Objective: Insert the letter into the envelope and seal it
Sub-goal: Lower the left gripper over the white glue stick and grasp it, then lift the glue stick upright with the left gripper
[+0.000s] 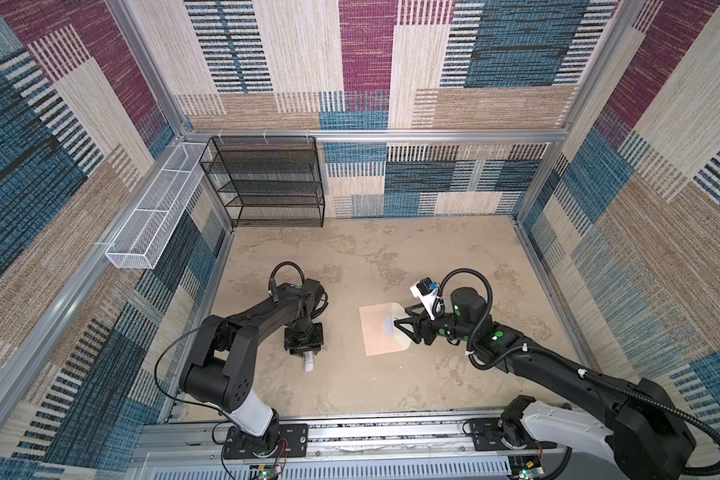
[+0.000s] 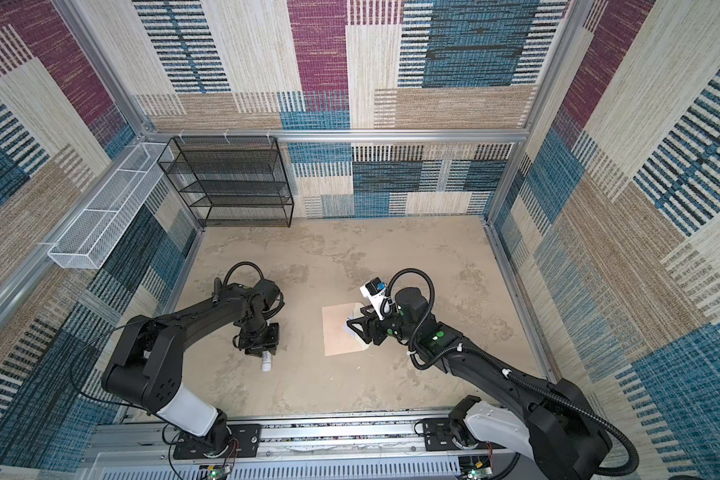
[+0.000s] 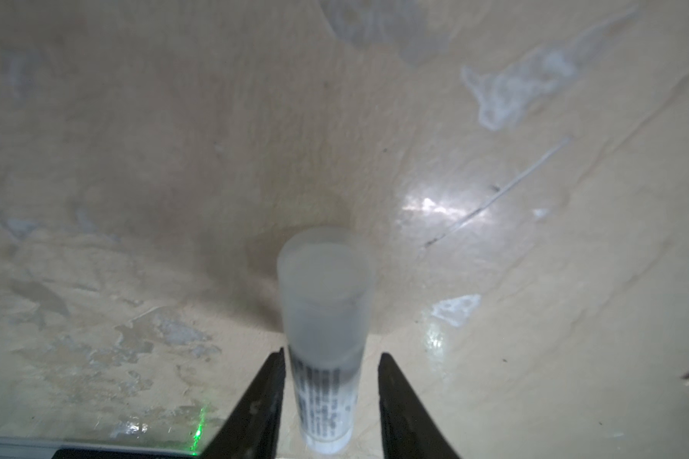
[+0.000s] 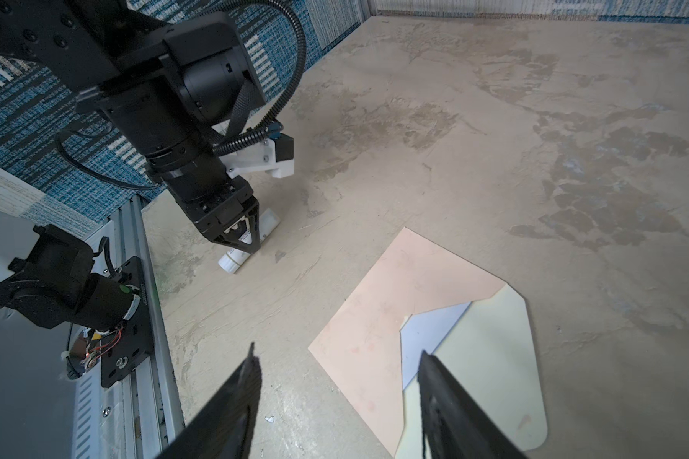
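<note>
Letter (image 1: pixel 388 327) is already tucked in the envelope (image 1: pixel 376 332), just right of centre in a top view. Its flap (image 4: pixel 490 357) lies open toward the right tool (image 4: pixel 337 349), jaws hanging wide. Left tool (image 3: pixel 331 353), off to the left, has narrow jaws straddling the glue stick (image 3: pixel 325 298) crosswise, not quite clamped.

Looks like a lab robot cell: boxed in by aluminium framing (image 1: pixel 375 135), lined with patterned woven panels (image 1: pixel 516 62), fitted with robot arms (image 1: pixel 558 365) on a rail (image 1: pixel 391 433) and a black mesh rack (image 1: pixel 267 183).
</note>
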### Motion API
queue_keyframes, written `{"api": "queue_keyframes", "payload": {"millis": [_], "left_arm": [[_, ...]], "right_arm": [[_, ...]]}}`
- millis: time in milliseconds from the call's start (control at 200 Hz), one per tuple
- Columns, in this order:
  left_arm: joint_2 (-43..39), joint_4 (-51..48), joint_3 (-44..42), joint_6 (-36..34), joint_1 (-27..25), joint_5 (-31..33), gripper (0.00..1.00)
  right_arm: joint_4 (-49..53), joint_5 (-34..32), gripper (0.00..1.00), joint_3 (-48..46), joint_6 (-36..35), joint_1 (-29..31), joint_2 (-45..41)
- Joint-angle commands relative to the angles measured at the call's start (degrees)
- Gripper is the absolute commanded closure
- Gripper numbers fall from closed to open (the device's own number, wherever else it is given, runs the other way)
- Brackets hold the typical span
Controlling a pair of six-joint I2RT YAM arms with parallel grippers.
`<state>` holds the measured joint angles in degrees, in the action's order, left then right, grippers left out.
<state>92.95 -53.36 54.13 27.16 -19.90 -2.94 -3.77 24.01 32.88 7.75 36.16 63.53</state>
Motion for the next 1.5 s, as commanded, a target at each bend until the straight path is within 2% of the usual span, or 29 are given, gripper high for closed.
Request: {"api": "queue_keyframes", "payload": {"millis": [0, 351, 716, 1107, 1317, 1493], "left_arm": [[0.87, -0.64, 0.1, -1.84, 0.17, 1.36, 0.61], [1.35, 0.89, -0.03, -2.95, 0.1, -1.02, 0.8], [3.72, 1.71, 2.49, -4.31, -2.12, -4.73, 0.81], [8.64, -1.87, 3.16, -2.14, -3.04, -3.67, 0.74], [10.36, -2.07, 3.86, -0.65, -3.43, -2.75, 0.61], [10.81, -1.92, 3.64, 1.16, -4.74, -0.9, 0.57]], "right_arm": [[-1.13, 0.21, 0.34, 0.69, 0.58, 0.09, 0.26], [-0.27, 0.16, 0.34, 1.57, 0.86, 0.12, 0.92], [-0.1, 0.27, 0.35, 3.32, 0.28, 0.14, 3.13], [1.46, -0.18, 0.34, 5.24, 0.03, 0.06, 3.95], [2.48, -0.28, 0.34, 5.87, -0.15, 0.09, 3.9], [3.39, -0.72, 0.34, 5.88, -0.15, 0.14, 3.39]]}}
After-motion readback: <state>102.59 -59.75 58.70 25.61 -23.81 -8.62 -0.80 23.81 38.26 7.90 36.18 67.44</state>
